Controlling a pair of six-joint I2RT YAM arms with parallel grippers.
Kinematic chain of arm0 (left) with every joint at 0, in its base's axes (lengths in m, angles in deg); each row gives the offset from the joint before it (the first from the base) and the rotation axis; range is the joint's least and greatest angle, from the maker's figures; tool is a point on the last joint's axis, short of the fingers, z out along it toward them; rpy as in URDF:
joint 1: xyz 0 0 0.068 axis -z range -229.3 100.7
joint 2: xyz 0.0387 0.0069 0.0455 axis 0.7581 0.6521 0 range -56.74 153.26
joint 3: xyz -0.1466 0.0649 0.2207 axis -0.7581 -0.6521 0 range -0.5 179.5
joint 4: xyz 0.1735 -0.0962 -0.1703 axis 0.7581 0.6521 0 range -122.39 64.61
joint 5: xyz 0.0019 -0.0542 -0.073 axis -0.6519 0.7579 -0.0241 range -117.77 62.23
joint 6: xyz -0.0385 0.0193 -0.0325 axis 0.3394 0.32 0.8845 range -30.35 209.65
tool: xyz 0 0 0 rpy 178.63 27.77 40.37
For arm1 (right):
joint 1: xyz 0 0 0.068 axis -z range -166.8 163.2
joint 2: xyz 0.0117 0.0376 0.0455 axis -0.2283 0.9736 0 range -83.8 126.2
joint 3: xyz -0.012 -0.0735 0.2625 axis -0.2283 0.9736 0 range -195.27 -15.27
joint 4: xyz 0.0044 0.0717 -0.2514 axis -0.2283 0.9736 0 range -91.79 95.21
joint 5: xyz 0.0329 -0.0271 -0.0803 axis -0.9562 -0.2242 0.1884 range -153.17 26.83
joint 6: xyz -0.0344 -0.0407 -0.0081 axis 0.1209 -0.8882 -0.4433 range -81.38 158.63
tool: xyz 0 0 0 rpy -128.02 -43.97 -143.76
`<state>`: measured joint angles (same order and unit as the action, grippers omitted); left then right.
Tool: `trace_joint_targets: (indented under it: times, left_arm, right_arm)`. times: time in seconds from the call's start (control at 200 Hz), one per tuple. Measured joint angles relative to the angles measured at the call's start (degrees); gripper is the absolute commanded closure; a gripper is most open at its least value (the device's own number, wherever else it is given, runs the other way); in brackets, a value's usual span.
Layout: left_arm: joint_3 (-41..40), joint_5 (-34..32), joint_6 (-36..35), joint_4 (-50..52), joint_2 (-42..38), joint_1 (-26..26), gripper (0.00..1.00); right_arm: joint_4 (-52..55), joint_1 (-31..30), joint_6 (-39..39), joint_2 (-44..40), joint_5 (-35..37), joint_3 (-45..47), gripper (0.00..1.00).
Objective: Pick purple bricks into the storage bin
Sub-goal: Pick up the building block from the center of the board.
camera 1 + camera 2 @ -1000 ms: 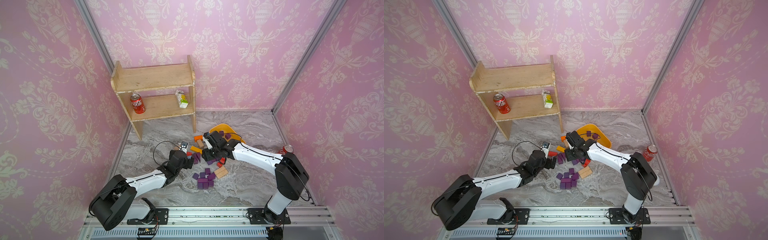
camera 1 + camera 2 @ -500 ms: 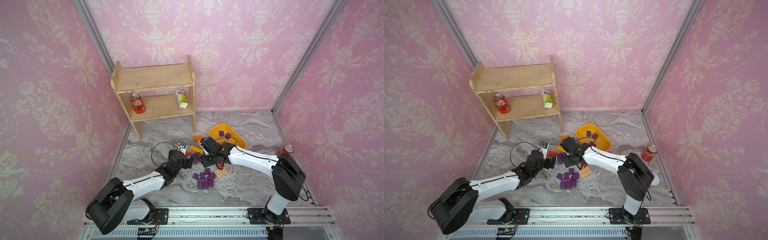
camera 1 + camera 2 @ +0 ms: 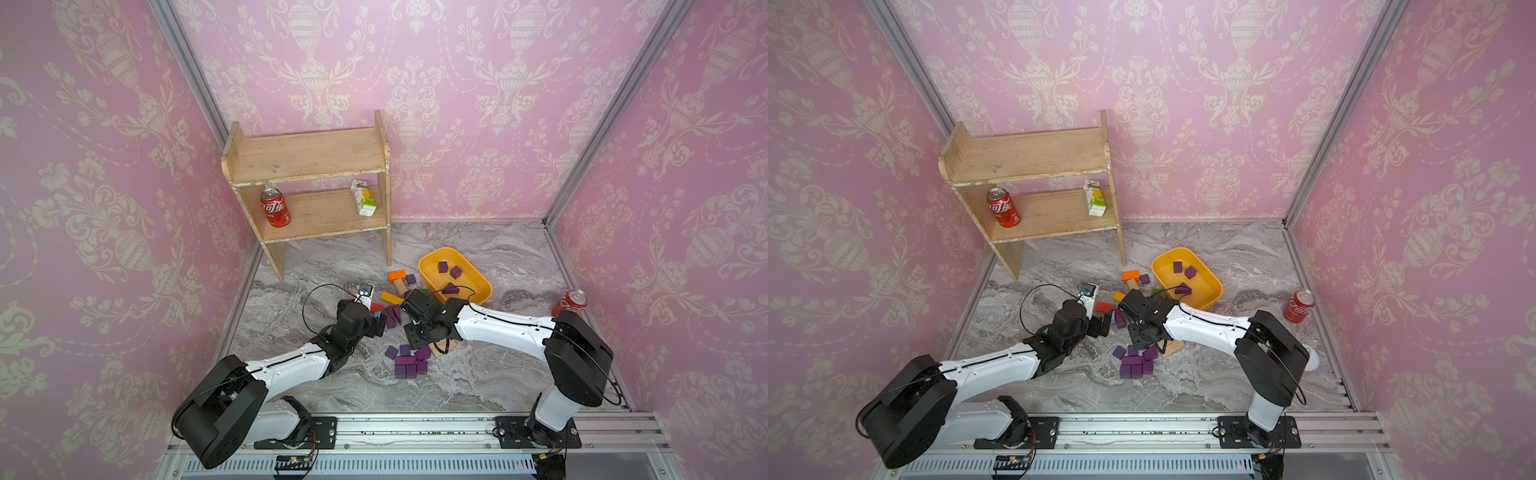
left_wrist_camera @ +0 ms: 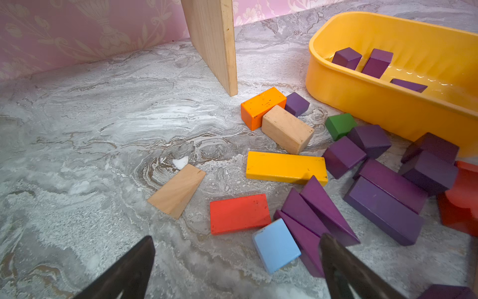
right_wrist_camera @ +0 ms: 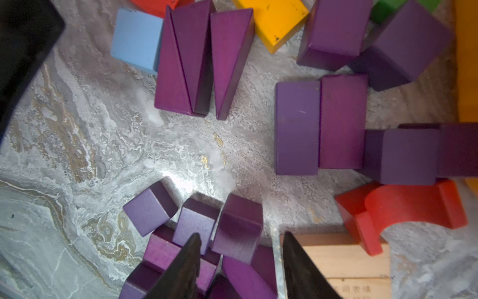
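Right gripper, with black tapered fingers, is straddling one small dark purple wooden brick at the edge of a huddle of purple bricks. Its jaws are standing partly apart, with a sliver of floor showing beside the brick, so nothing is being clamped yet. A plain tan wooden block is lying just beside one finger.

In a top view the huddle is sitting low and centre in the frame, under that wrist. The shallow yellow-orange plastic storage bin, already holding three purple pieces, is lying up and to the right of it, near but apart. The straddled brick is looking stubby, with no clear long axis, so a plain squeeze and lift seems called for.

Left gripper is hanging spread wide and empty by the purple wedges, left of centre; the right arm is plainly nearer this brick.

Everything is resting on a grey marbled tabletop, with pink wallpapered walls rising around and a wooden two-tier shelf standing upper left of centre.
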<state>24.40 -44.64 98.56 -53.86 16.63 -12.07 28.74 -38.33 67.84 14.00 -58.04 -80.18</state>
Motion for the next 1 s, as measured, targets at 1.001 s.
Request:
trace_joint_targets:
  times: [1.001]
  left_arm:
    - [0.0, -0.02, 0.0, -0.11, 0.0, 0.0, 0.01]
  right_arm:
    - [-1.4, 0.0, 0.83, 5.75, -1.25, -0.61, 0.7]
